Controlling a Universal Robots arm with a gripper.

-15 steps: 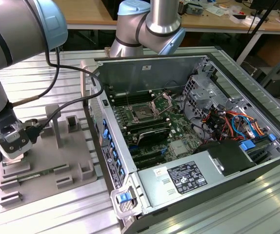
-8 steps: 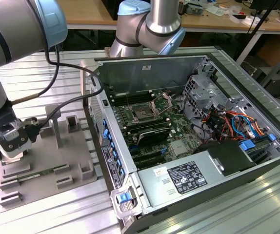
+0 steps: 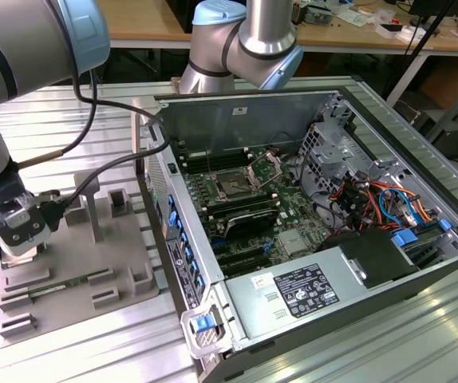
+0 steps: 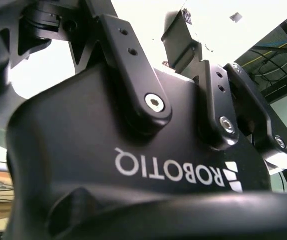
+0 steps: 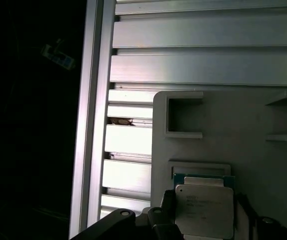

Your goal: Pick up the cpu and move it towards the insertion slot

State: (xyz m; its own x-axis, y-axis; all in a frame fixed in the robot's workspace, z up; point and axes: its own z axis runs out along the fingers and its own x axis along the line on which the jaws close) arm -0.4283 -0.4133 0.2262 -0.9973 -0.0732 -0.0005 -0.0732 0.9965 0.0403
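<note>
Right, the cpu [image 5: 204, 210] is seen at the grey fixture tray [image 3: 125, 263], with the hand [image 3: 13, 231] brought down around it; it is pinched between the fingers. The insertion slot [image 3: 234, 187] lies well apart, so the carry is not yet made.

— We see the cpu [image 5: 204, 210] as silvery-white on top, with a thin green rim.
— And we find the fixture tray [image 5: 223, 125] plain matt grey, the table [image 5: 183, 65] silver with ribbed slats.
— In the exterior view we note a green motherboard [image 3: 291, 206] and the insertion slot [image 3: 235, 185], dark inside shiny metal.
— We add the cables [image 3: 387, 198]: orange, red and blue.
</note>
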